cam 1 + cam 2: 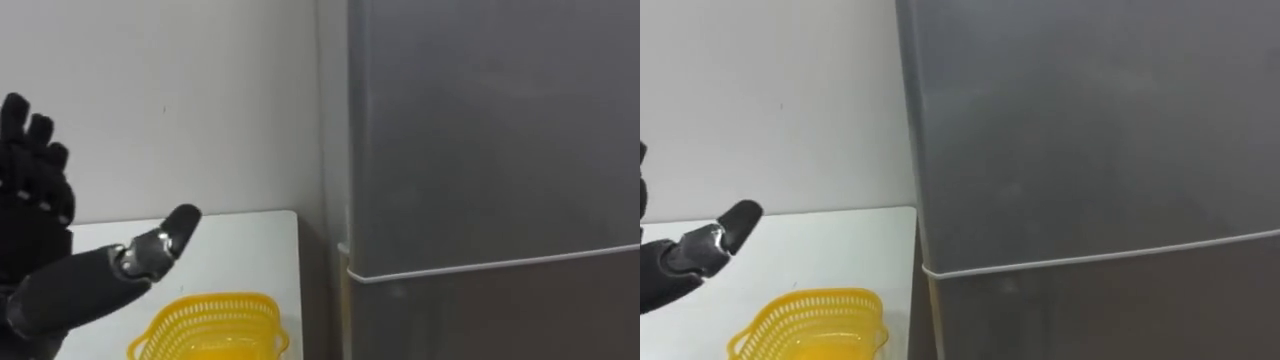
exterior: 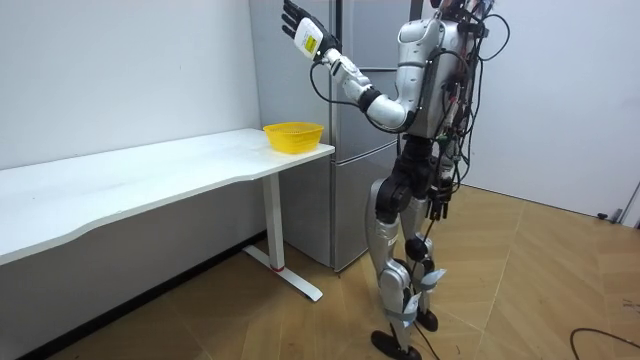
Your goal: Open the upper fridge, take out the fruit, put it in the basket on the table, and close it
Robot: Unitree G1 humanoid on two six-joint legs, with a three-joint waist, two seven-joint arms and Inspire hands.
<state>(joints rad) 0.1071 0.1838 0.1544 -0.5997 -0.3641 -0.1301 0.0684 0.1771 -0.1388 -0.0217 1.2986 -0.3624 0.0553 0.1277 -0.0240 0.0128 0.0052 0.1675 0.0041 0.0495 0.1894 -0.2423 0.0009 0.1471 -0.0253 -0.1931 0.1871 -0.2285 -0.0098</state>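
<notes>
The grey fridge (image 1: 490, 130) stands right in front of me, its upper door shut; a pale seam (image 1: 480, 265) divides it from the lower door. My left hand (image 1: 35, 235) is raised at the left, open, fingers straight up and thumb out toward the fridge's left edge, holding nothing and a short way off the door. In the room view I stand upright facing the fridge (image 2: 350, 150) with that hand (image 2: 303, 30) lifted at head height near its upper left corner.
A yellow basket (image 1: 215, 325) sits on the white table (image 1: 250, 240) just left of the fridge, below my raised hand. A white wall runs behind the table. Wooden floor lies open behind me.
</notes>
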